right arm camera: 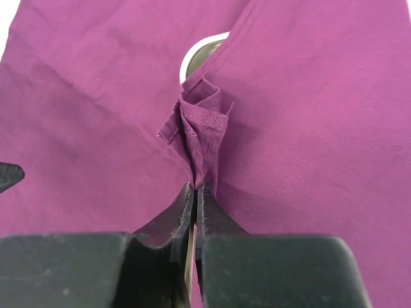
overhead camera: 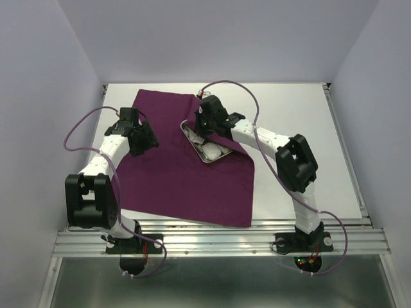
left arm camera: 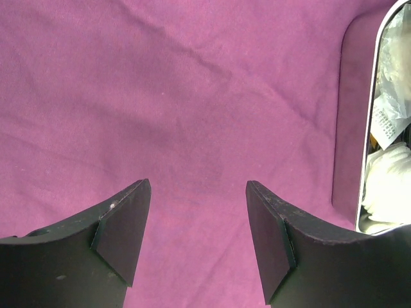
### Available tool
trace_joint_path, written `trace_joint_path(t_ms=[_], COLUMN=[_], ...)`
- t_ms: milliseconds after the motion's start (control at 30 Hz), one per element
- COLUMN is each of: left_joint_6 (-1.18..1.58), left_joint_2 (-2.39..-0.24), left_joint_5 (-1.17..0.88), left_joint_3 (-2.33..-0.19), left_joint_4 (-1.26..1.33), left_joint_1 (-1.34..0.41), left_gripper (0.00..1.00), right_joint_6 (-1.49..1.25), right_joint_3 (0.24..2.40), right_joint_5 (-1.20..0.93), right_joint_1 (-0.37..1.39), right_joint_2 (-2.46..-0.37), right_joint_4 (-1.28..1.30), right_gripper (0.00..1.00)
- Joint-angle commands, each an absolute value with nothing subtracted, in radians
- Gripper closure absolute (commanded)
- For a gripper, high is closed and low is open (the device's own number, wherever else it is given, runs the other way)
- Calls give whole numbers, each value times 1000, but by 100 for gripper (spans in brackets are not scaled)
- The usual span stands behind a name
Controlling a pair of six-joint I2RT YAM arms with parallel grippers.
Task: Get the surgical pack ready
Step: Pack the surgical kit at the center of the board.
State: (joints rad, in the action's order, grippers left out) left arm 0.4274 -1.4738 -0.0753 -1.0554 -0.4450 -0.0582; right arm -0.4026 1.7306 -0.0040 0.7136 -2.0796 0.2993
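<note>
Wrapping step here: the right gripper [right arm camera: 196, 189] is clamped on a corner of the purple drape [overhead camera: 173, 183], lifting it over the steel tray [left arm camera: 372, 115] that sits on the cloth. The left gripper [left arm camera: 199, 192] hovers open beside the tray. Next, I'd say, carry that corner right across.

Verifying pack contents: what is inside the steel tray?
White gauze pads and a printed packet show. The drape, pinched by the right gripper, covers the rest of the steel tray; no instruments visible.

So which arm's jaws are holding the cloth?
The right arm: its jaws pinch a fold of the purple cloth; on the left arm they stand open, empty.
</note>
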Motion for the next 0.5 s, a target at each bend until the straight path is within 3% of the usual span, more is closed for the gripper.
trace_joint_path(t_ms=[0, 467], left_joint_6=[426, 437], left_joint_2=[-1431, -1427], left_joint_5=[-83, -90], left_joint_3=[-1040, -1042], left_joint_4=[-433, -431], left_joint_1=[-63, -63], left_gripper=[28, 28], right_joint_6=[-437, -452], right_joint_3=[1790, 1795], right_joint_5=[-5, -28], right_joint_1=[738, 814], right_joint_2=[-2100, -2141], right_joint_4=[249, 229], right_gripper=[99, 99])
